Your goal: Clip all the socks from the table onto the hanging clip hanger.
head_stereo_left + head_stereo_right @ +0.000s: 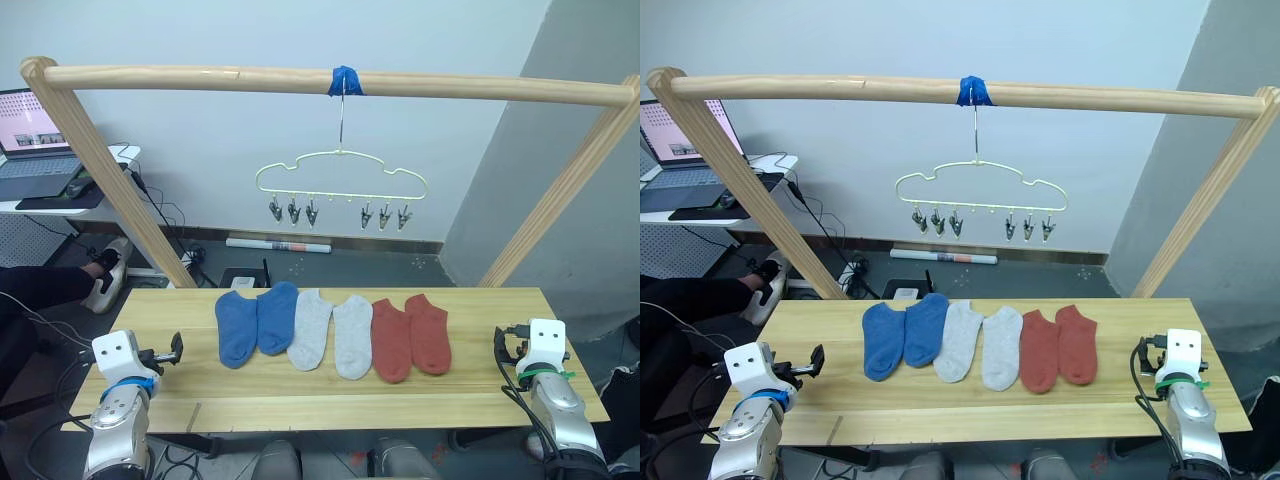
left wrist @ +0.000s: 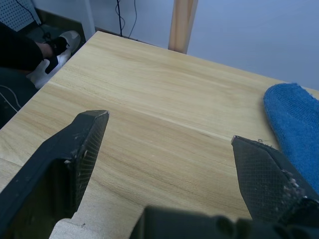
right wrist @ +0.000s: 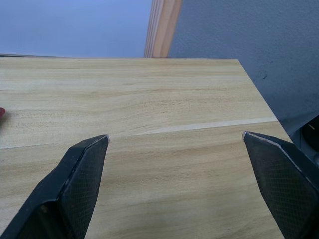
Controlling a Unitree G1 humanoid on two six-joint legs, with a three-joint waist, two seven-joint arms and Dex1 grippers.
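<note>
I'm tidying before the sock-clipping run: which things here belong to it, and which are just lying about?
Belong:
socks, six in a row
table
clip hanger
left gripper and right gripper, both open

Lying about:
laptop on the white desk
cables on the floor

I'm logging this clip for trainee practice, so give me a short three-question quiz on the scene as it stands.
1. How many socks lie on the table, and in what colour order from the robot's left?
2. True or false: a sock already hangs from the clip hanger.
3. Which gripper is nearer a blue sock: A) left gripper, B) right gripper?

Key:
1. Six: two blue, two light grey, two rust red.
2. False; all six clips hang empty.
3. A. Both grippers hover over bare table ends, jaws open, holding nothing.
</note>
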